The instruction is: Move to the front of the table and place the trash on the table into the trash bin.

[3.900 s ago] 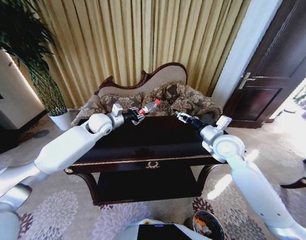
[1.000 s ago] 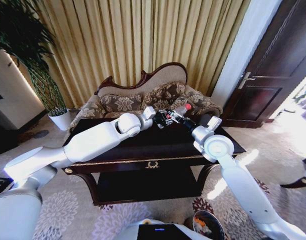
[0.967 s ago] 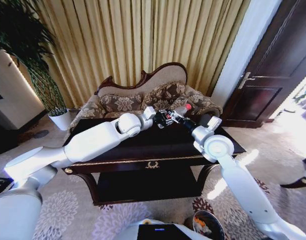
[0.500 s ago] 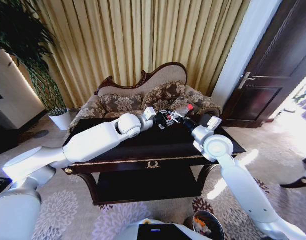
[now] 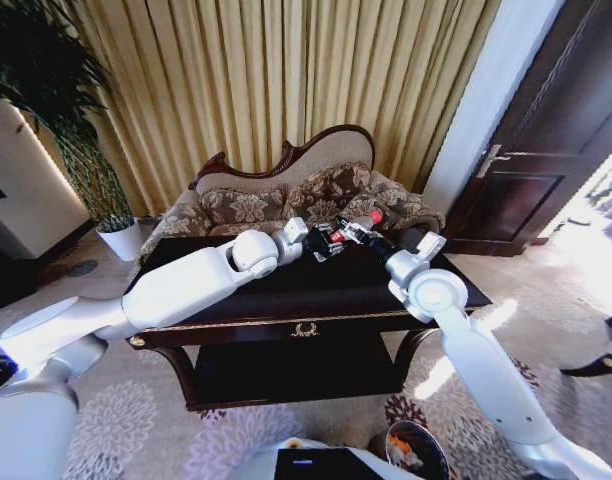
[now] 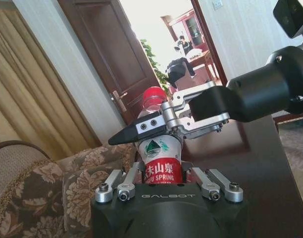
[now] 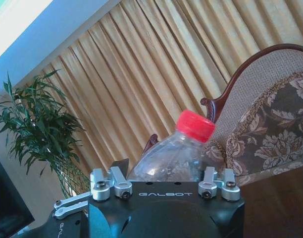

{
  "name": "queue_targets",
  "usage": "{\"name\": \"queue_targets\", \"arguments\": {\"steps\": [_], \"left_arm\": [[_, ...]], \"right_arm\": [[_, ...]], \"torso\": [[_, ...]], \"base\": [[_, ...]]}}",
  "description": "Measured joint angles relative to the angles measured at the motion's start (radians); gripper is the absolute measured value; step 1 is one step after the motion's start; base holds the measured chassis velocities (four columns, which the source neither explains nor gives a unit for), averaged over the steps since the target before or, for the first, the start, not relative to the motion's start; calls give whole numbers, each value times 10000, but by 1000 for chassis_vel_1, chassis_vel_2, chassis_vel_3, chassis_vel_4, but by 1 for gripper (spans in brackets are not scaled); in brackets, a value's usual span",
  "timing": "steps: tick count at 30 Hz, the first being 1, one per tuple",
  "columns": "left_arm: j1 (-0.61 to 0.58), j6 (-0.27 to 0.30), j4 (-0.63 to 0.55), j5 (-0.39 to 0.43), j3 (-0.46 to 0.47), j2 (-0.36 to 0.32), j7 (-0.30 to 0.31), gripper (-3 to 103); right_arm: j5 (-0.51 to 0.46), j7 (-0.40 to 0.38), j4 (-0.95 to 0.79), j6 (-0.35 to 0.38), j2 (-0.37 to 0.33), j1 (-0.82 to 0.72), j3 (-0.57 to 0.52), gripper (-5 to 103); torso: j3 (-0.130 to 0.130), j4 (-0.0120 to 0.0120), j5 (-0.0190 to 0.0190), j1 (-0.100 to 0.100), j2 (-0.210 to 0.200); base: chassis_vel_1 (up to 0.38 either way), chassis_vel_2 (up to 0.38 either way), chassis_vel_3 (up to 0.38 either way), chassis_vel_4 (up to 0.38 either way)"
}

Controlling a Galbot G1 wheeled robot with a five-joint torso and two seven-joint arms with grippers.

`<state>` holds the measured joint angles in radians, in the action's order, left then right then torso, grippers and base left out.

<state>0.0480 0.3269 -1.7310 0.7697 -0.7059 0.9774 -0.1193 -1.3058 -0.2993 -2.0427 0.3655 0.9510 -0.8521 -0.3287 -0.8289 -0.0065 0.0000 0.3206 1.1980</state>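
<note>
My left tool (image 5: 319,243) clamps and my right tool (image 5: 358,235) is closing on the clear red-capped plastic bottle (image 5: 353,228) above the dark glossy table's (image 5: 316,285) far edge. Releasing too soon could drop it.

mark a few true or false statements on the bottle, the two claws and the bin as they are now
1. Both claws meet at the bottle above the table. True: the left claw grips it and the right claw is closing around it.
2. The bottle's cap is blue. False: it is red.
3. The bottle lies flat on the tabletop. False: it is held up in the air.
4. The trash bin stands on the floor near the robot's right side. True.
5. The right claw is closing on the bottle nearer its cap than the left claw holds it. True, as the left wrist view shows.
</note>
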Motion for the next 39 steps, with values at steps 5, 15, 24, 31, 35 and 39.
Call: {"name": "queue_targets", "arguments": {"steps": [5,15,24,31,35,39], "left_arm": [[-6,0,16,-1,-5,7,3,34],[-29,-8,72,-1,-9,88,63,34],[-40,-8,-47,34,-14,20,278,42],[-205,9,-399,239,185,-279,583,74],[-336,97,-702,392,392,-589,663,90],[-555,262,-1020,605,744,-866,802,98]], "right_arm": [[25,44,23,-29,6,-9,8,54],[39,130,42,-93,-45,-51,0,41],[36,184,39,-116,-58,-60,12,41],[4,223,35,-112,-72,-128,-37,34],[14,211,80,-108,-47,-164,-72,33],[36,198,103,-104,-29,-174,-74,33]], "torso": [[0,0,0,0,0],[0,-1,0,0,0],[0,0,0,0,0],[0,-1,-1,1,0],[0,0,-1,0,0],[0,0,-1,0,0]], "base": [[0,0,0,0],[0,0,0,0],[0,0,0,0],[0,0,0,0],[0,0,0,0],[0,0,0,0]]}}
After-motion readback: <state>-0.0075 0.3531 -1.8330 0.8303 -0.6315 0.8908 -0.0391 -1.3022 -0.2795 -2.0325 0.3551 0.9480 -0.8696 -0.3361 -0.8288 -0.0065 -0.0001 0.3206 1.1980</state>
